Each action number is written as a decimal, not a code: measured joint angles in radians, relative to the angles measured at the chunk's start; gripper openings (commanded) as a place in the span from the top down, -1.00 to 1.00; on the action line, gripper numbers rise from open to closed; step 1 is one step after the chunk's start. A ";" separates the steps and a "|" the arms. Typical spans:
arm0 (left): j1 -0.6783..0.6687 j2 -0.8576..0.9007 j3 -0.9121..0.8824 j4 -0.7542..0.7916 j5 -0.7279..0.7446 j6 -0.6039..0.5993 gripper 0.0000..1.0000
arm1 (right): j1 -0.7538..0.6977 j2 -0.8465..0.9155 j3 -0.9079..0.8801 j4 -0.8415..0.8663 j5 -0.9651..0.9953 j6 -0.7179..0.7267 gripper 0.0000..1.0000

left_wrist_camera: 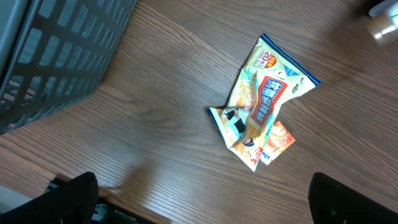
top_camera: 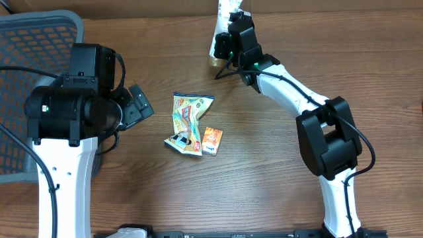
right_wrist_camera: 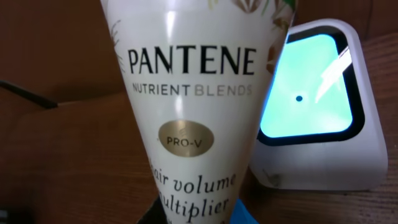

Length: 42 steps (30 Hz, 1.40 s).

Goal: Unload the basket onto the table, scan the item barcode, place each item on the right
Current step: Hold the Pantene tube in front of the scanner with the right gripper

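My right gripper [top_camera: 232, 41] is shut on a cream Pantene tube [right_wrist_camera: 199, 93], held near the table's far edge [top_camera: 220, 30]. The tube fills the right wrist view, label side to the camera, and no barcode shows on that side. Just behind it to the right stands a white scanner [right_wrist_camera: 320, 118] with a glowing green window. My left gripper [left_wrist_camera: 205, 211] hangs open over bare wood at the left [top_camera: 137, 106], holding nothing.
A yellow snack packet [top_camera: 188, 118] and a small orange packet [top_camera: 211, 140] lie in a heap mid-table. The snack packet [left_wrist_camera: 267, 93] lies to the right of my left fingers. A grey mesh basket [top_camera: 30, 39] stands at the far left.
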 measured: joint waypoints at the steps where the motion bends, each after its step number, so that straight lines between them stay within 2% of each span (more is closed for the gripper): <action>1: 0.000 0.000 0.000 0.000 0.000 0.000 -0.99 | 0.000 0.000 0.000 0.004 0.003 -0.006 0.93; 9: 0.000 0.000 0.000 0.000 0.000 0.000 -0.99 | -0.003 0.000 0.000 -0.020 0.010 -0.005 0.93; 20: 0.000 0.000 0.000 0.000 0.000 0.000 -0.99 | -0.096 0.000 0.000 -0.214 -0.088 0.164 0.93; 30: 0.000 0.000 0.000 0.000 0.000 0.000 -0.99 | -0.105 0.000 0.000 -0.215 -0.196 0.187 0.93; 42: 0.000 0.000 0.000 0.000 0.000 0.000 -0.99 | -0.064 0.000 0.000 -0.214 -0.225 0.190 0.92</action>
